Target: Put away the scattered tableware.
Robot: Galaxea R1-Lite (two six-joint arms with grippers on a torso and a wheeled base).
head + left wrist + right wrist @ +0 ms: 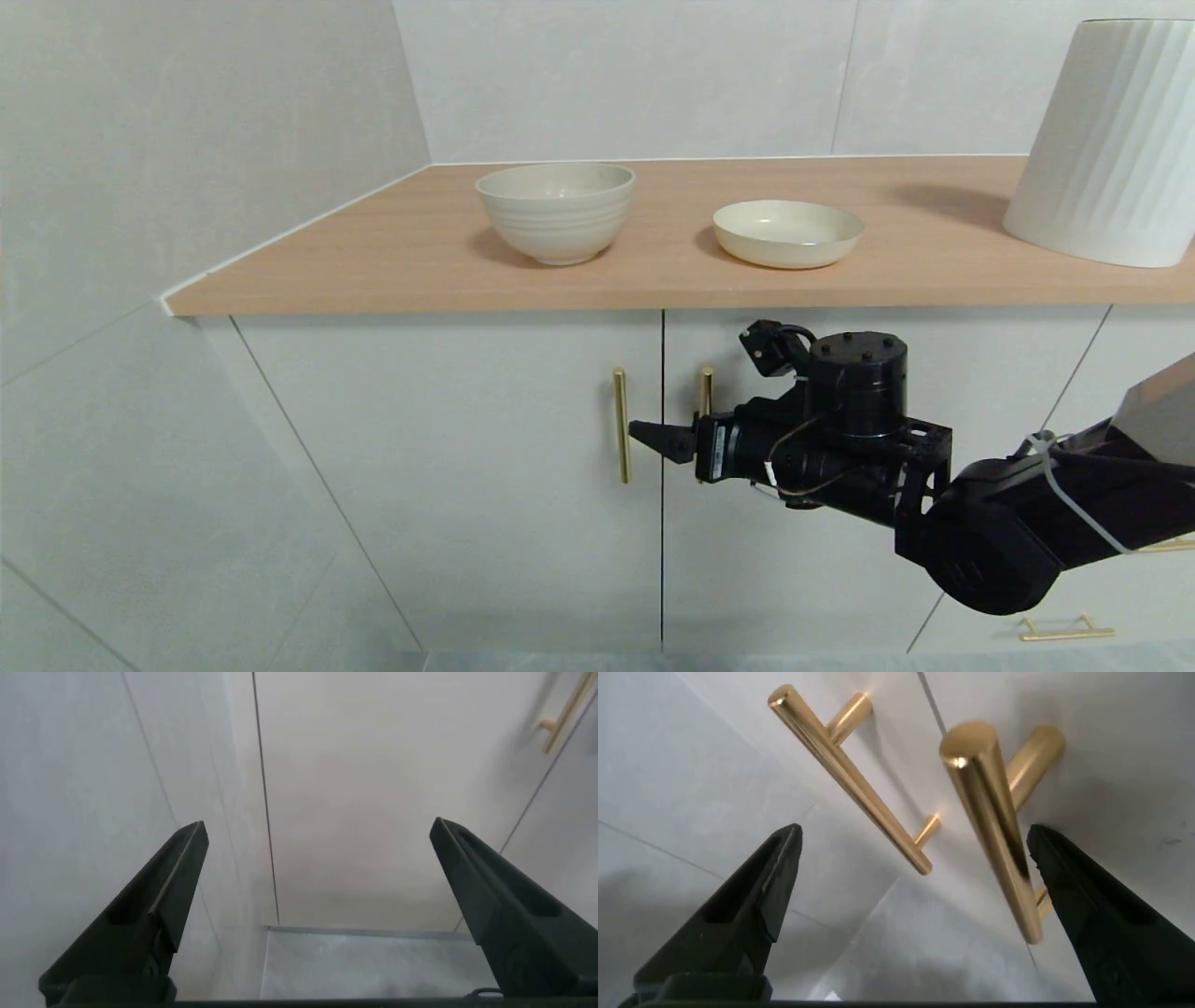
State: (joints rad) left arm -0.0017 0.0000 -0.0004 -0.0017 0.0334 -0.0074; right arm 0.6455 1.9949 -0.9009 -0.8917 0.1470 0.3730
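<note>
Your right gripper (659, 439): fingers spread wide, holding nothing, tips between left door handle (620, 425) and right door handle (707, 387). Gripper hides lower part of right handle from you. Your left gripper (318, 910): spread, empty, facing plain cabinet panel (374, 803). Bowl (556, 211) and shallow dish (787, 232) sit apart on wooden counter (373, 261) above. White ribbed shade (1111, 140) cut off at edge.

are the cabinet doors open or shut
Shut: both doors sit flush, a thin seam between their gold handles; right claw open near them.
</note>
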